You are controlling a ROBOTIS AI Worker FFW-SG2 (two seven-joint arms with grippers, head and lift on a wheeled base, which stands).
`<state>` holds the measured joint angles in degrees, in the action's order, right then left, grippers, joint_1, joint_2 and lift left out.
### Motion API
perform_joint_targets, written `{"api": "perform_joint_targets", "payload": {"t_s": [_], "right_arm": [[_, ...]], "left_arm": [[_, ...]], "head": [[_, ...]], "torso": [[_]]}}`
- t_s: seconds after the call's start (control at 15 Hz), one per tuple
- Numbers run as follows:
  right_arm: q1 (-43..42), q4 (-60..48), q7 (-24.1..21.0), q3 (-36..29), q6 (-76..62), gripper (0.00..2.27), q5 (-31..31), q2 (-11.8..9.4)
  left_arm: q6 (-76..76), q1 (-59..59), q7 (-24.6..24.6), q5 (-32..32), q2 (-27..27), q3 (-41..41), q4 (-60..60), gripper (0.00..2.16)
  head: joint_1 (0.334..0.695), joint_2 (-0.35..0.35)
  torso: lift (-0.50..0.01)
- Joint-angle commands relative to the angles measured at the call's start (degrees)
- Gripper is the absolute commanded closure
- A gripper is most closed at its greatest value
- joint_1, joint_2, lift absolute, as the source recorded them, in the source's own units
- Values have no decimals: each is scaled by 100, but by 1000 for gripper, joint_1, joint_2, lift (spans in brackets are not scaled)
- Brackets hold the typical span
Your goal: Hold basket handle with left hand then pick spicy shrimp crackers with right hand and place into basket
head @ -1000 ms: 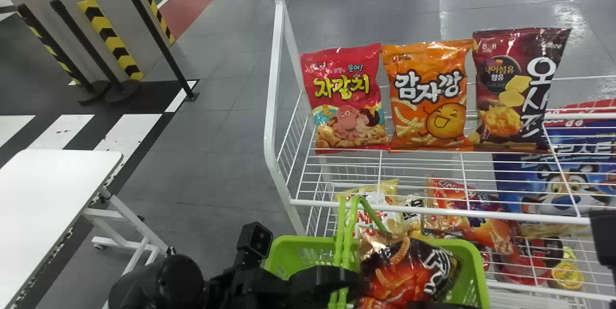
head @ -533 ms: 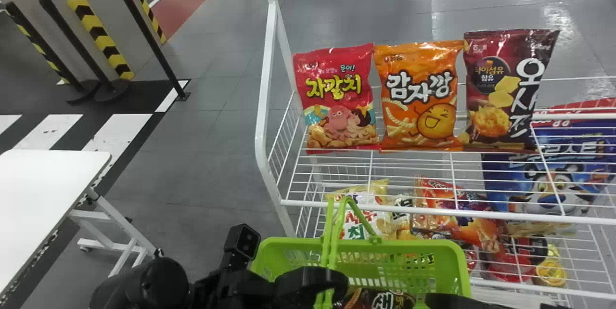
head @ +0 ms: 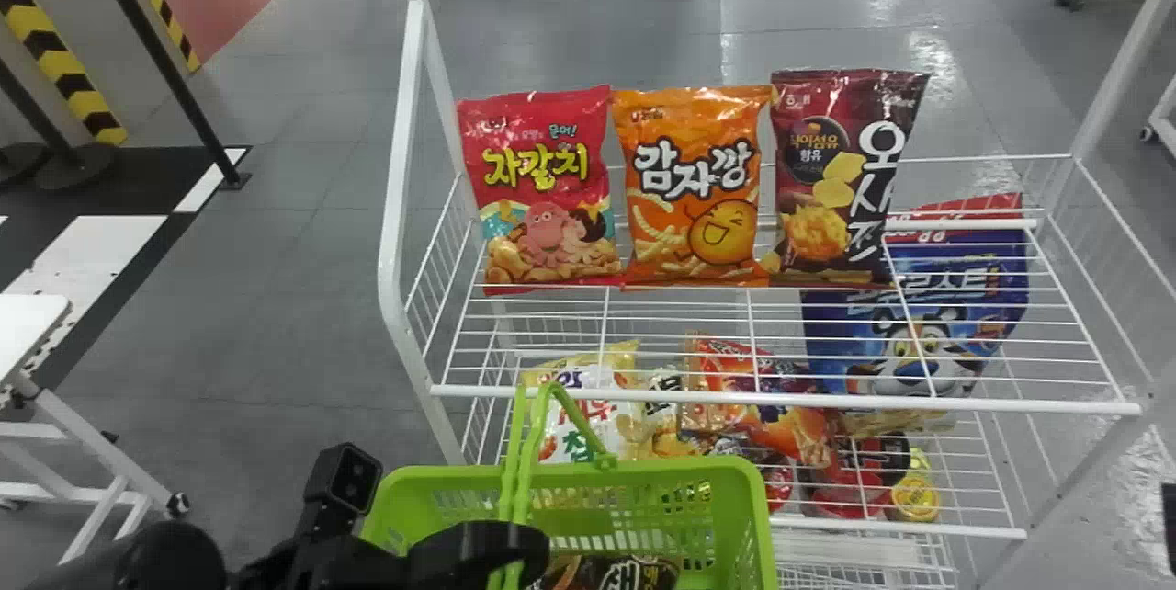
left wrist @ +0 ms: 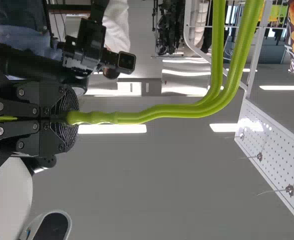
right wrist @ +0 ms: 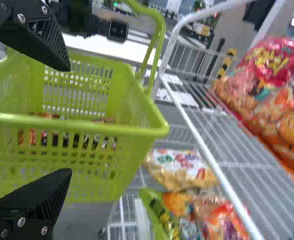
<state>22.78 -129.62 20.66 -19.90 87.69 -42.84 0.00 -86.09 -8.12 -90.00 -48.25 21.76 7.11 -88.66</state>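
The left hand (head: 501, 544) is closed on the green handle (head: 520, 480) of the basket (head: 661, 480). The right hand (right wrist: 68, 120) stands wide apart and empty, near the basket. The spicy shrimp crackers (head: 617, 573) lie down inside the basket. Beyond the basket's far edge, a red bag (head: 542, 190), an orange bag (head: 694, 190) and a dark red bag (head: 841, 181) stand side by side on the upper shelf (head: 781, 403), the red one nearest its left corner.

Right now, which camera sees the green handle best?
The left wrist view: the handle is close up, in the left jaws. The head view shows it above the basket, partly behind the left arm; the right wrist view shows part, cut off on top.
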Motion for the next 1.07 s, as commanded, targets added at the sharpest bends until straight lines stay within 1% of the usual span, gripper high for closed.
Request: {"api": "perform_joint_targets", "payload": {"t_s": [0.0,0.07,0.13,0.2,0.27,0.4,0.53,0.8,0.87,1.0], "right_arm": [[183,174,131,-5,-933,90,452,5],[192,306,237,21,-1443,90,646,5],[271,420,254,136,-2322,90,909,5],[332,543,272,294,-3166,90,1217,5],[341,675,272,426,-3623,93,1472,5],[403,939,272,654,-4554,93,1709,5],[499,1185,281,1041,-5785,90,2157,5],[710,1493,96,1647,-7174,93,2614,5],[754,1633,-62,1814,-7683,93,2738,5],[913,1862,-335,2078,-8633,93,3010,5]], "left_arm": [[17,-32,-57,0,-5,1,16,2142],[17,-50,-57,0,-5,1,7,2138],[17,-67,-57,0,-22,1,7,2142],[17,-85,-57,0,-31,1,7,2138],[17,-111,-57,0,-31,1,7,2142],[35,-146,-57,0,-40,36,7,2142],[35,-234,-57,0,-40,124,-11,2142],[35,-410,-57,-18,-58,265,-37,2138],[35,-480,-57,-26,-66,326,-63,2142],[52,-480,-57,-26,-66,326,-63,2138]], "head": [[695,107],[695,83],[695,42],[695,23],[695,-2],[695,-42],[695,-59],[695,-30],[695,-7],[695,12]], "torso": [[-7],[-7],[-7],[-7],[-7],[-7],[-7],[-7],[-7],[-7]]}}
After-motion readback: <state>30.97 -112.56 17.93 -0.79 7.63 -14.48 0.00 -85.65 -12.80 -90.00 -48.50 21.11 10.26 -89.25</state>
